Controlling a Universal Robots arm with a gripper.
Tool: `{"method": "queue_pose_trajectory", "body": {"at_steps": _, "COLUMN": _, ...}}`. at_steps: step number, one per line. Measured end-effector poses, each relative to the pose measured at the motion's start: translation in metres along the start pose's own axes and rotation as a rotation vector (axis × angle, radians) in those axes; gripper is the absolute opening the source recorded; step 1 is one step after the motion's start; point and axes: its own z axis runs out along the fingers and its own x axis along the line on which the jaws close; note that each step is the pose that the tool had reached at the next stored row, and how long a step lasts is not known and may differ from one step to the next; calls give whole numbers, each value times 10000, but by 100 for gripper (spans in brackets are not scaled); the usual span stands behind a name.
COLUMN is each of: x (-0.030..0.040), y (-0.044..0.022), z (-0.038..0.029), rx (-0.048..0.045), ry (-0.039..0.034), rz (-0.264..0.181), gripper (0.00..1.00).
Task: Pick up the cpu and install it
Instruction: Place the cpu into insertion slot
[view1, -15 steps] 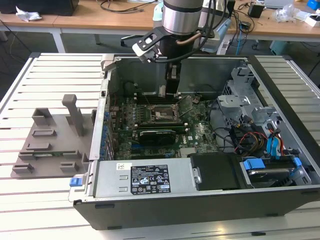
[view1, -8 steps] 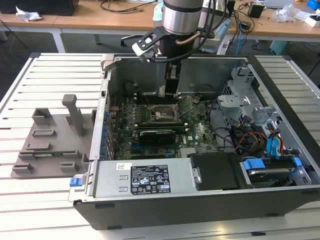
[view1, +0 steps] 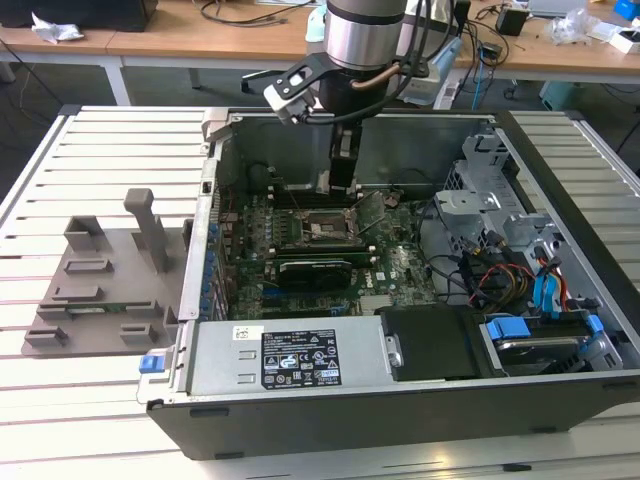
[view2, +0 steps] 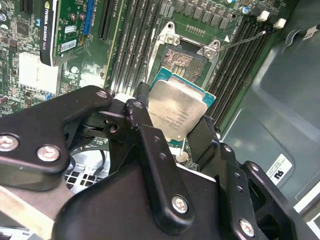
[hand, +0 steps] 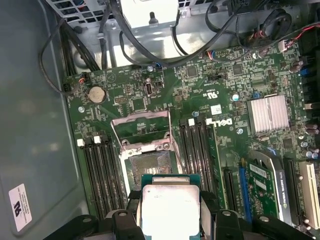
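Observation:
My gripper (view2: 172, 127) is shut on the cpu (view2: 176, 111), a flat square chip with a silver top plate and green edge; the first wrist view also has the cpu (hand: 170, 210) between the black fingers (hand: 131, 200). I hold it a little above the motherboard, close to the open socket (hand: 149, 165), whose metal load frame (hand: 141, 132) is flipped up. The socket (view2: 186, 56) lies just beyond the chip. In the exterior view the gripper (view1: 340, 175) hangs inside the open computer case over the socket (view1: 322, 228).
Memory slots (hand: 100, 167) flank the socket on both sides. A graphics card (view1: 318, 268) sits near it, cables and drive bays (view1: 520, 270) fill the case at the exterior view's right. A grey holder tray (view1: 100, 285) rests on the slatted table at the exterior view's left.

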Motion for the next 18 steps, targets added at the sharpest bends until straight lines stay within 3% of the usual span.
{"method": "queue_pose_trajectory", "body": {"at_steps": 18, "x": 0, "y": 0, "z": 3, "rx": 13, "ry": -1, "rz": 590, "gripper": 55}}
